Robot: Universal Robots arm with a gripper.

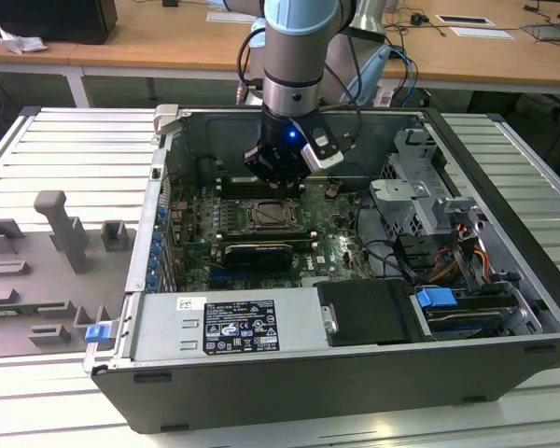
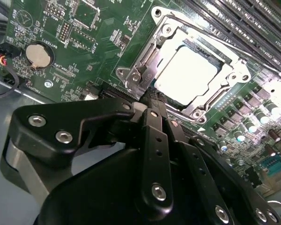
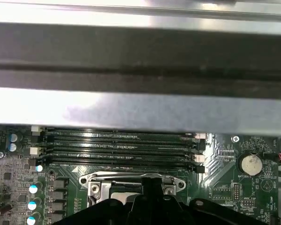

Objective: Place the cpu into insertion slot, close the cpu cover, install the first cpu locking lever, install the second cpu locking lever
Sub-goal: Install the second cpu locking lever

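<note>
The flat square silvery-beige cpu (image 2: 188, 75) sits in the dark square insertion slot (image 1: 265, 217), framed by the shiny silvery metal cpu cover (image 2: 175, 40). The matte black gripper (image 2: 154, 97) hovers beside it, jaws clenched together, empty.

An open computer case (image 1: 504, 187) lies on its side on a ribbed metal table (image 1: 65, 149). The arm reaches down into it, with the gripper (image 1: 278, 175) hovering just above the green motherboard (image 1: 341, 245), near the insertion slot (image 1: 264, 217). A long black card (image 1: 259, 254) sits just beside the slot. Grey fixtures (image 1: 65, 233) stand on the table at the exterior view's left.
</note>
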